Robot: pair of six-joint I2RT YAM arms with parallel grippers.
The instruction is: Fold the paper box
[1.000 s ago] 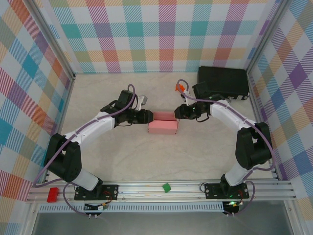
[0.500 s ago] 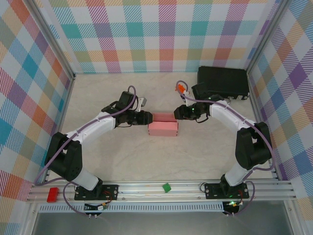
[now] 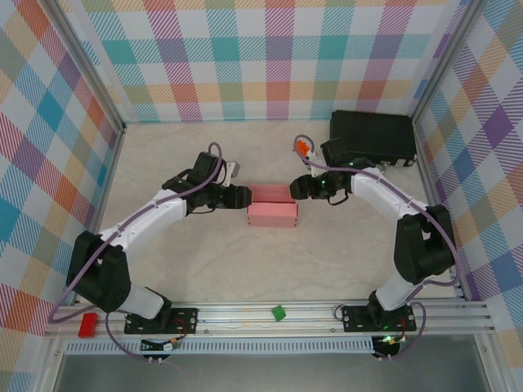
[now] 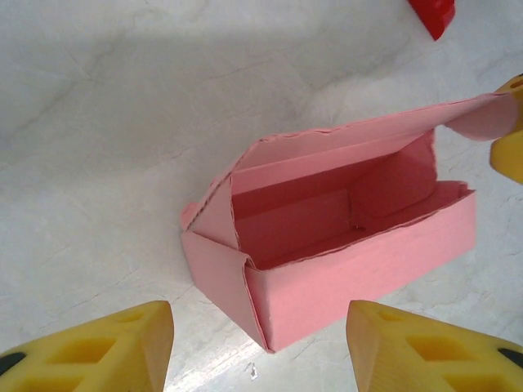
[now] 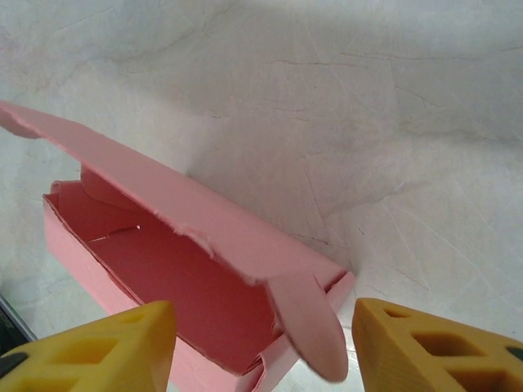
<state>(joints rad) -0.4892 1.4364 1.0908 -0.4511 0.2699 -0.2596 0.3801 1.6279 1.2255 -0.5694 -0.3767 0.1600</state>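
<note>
Pink, teal and orange plaid panels [image 3: 245, 57] wall the cell on three sides, and under them lies a pale, marbled tabletop [image 3: 327, 253], smooth and flat, so anything light will skate on it. Far right sits a black hard case [image 3: 372, 137], well clear of the action.

Centre of the table, the pink thin-card paper box [image 3: 272, 214] stands on its base between the two arms, walls up, its long lid flap [image 4: 359, 135] raised off the far edge and not yet closed. It looks feather-light and easily creased, with ragged edges and a left corner that gapes a little. My call: steady it at the short ends, then press the lid down near its hinge line, gently, or the walls buckle.

At the left end, the left gripper [image 4: 260, 304] has its yellow fingers spread wide, nothing in them. Opposite, the right gripper [image 5: 263, 302] is spread wide too and empty, the lid's rounded tab [image 5: 315, 327] hanging free between its fingers.

Up at the far side, a small red scrap [image 4: 433, 12].
</note>
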